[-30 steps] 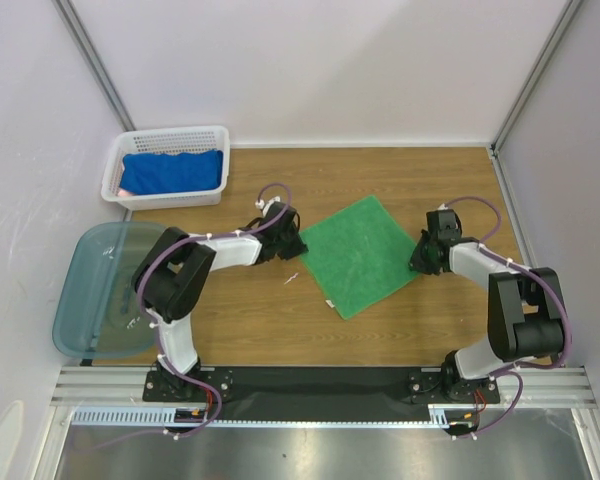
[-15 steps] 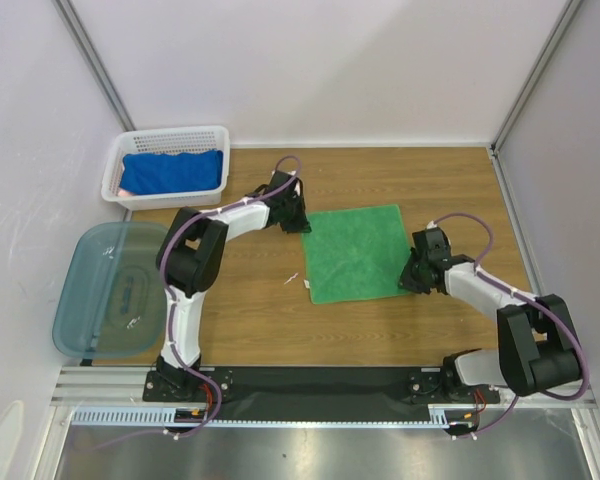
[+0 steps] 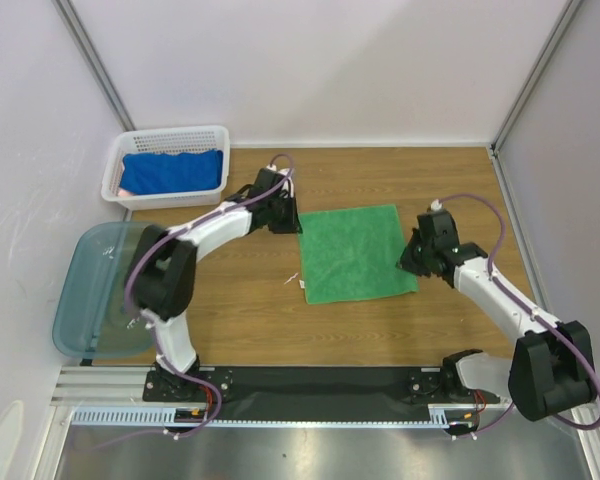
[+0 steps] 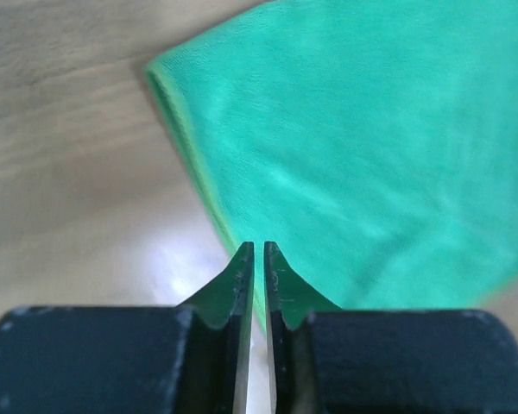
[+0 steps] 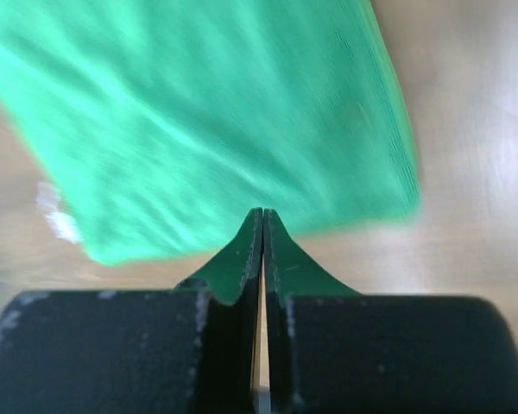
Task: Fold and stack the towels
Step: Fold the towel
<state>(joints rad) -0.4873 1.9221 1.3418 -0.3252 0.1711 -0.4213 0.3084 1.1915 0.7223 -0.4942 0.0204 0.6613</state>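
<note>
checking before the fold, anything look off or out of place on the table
Nothing looks damaged or spilled. The green towel lies flat but slightly askew, and a small white scrap lies loose just off its left edge.

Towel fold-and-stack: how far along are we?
Done: nothing stacked yet. In hand: green towel spread flat on the table, left fingers at its far-left corner, right fingers shut above its right edge. Left: fold it, then the blue towel sitting in the white basket.
</note>
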